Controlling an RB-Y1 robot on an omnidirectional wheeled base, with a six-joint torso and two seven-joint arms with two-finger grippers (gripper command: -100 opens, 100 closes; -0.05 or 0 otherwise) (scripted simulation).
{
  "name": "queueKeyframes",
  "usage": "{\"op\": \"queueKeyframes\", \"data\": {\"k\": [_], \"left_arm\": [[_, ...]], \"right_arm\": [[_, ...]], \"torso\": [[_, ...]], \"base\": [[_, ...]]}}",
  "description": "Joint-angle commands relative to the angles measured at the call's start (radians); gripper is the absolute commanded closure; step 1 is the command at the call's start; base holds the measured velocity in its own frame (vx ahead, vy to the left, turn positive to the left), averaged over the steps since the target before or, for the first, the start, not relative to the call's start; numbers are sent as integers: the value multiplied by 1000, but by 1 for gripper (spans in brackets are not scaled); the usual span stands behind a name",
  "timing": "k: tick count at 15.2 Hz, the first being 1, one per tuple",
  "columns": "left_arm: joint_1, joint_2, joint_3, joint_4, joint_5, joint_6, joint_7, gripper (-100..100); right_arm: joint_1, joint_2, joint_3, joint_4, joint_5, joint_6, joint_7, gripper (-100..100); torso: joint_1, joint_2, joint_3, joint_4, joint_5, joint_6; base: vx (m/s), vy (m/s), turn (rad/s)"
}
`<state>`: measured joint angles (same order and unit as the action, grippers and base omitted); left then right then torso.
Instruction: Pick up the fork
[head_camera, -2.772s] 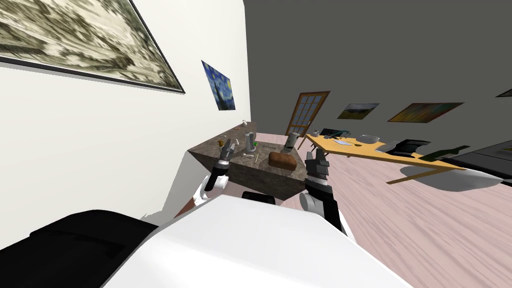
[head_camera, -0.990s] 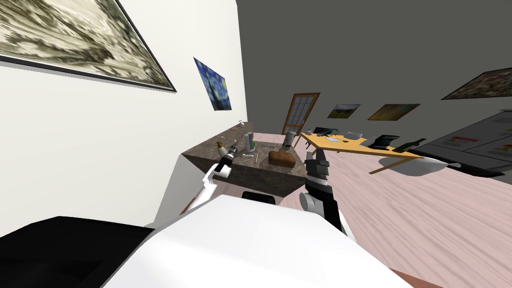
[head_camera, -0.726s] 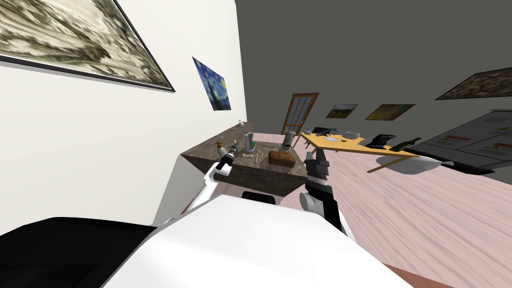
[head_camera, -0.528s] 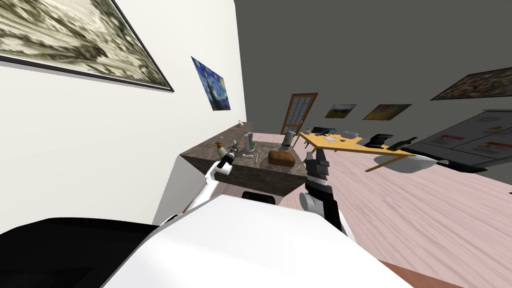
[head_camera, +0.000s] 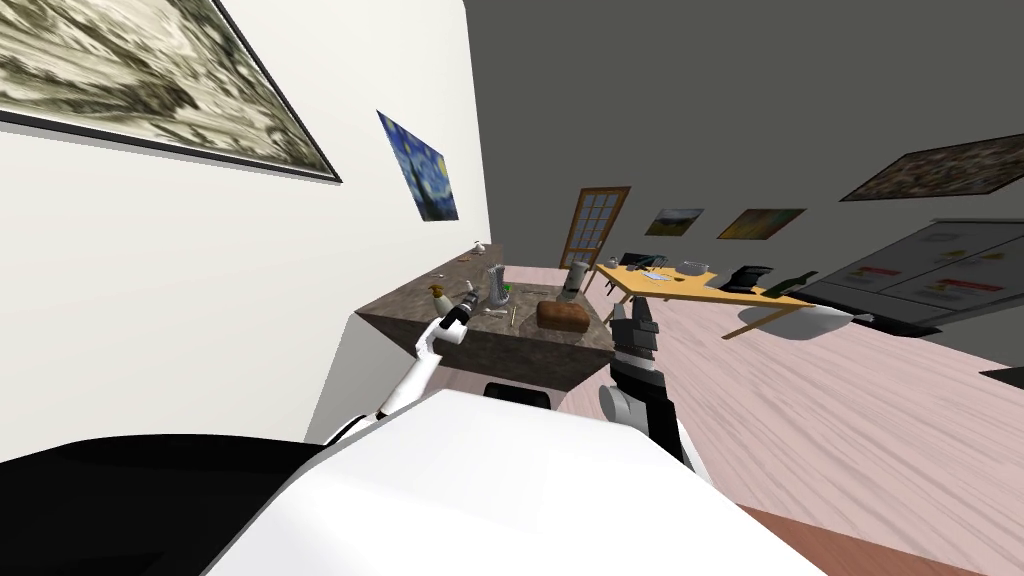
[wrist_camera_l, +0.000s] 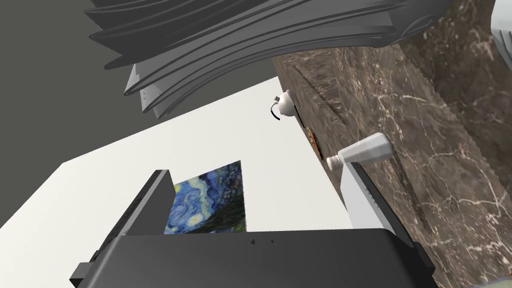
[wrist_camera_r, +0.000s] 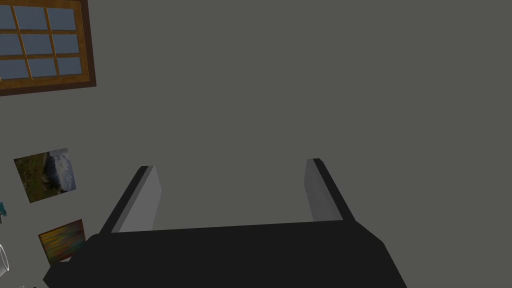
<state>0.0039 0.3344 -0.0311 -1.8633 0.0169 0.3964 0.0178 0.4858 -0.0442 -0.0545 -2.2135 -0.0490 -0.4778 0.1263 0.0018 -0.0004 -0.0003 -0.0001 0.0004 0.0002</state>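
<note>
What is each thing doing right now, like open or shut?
Left hand: open, empty, over the brown marbled counter.
Right hand: open, empty.
Thin pale fork: lying flat on the counter, not held.
Brown bread loaf: whole, lying on the counter.
Brown-framed glass-paned door: shut.
</note>
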Motion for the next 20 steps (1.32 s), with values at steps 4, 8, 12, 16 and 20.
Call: {"op": "queueKeyframes", "data": {"k": [4, 8, 12, 16, 20], "left_arm": [[-46, 3, -3, 35, 13, 109, -2, -100], [-81, 4, -5, 64, 23, 193, -3, -100], [-116, 3, -7, 93, 33, 267, -5, -100], [-151, 2, -9, 122, 42, 343, -6, -100], [-186, -1, -11, 150, 51, 423, -7, -100]], "right_arm": [[0, 0, 0, 0, 0, 0, 0, 0], [0, 0, 0, 0, 0, 0, 0, 0], [0, 0, 0, 0, 0, 0, 0, 0], [0, 0, 0, 0, 0, 0, 0, 0], [0, 0, 0, 0, 0, 0, 0, 0]], "torso": [[0, 0, 0, 0, 0, 0], [0, 0, 0, 0, 0, 0], [0, 0, 0, 0, 0, 0], [0, 0, 0, 0, 0, 0], [0, 0, 0, 0, 0, 0]], "base": [[-1, 20, -46], [-2, 22, -42], [0, 21, -37], [0, 22, -45], [2, 22, -42]]}}
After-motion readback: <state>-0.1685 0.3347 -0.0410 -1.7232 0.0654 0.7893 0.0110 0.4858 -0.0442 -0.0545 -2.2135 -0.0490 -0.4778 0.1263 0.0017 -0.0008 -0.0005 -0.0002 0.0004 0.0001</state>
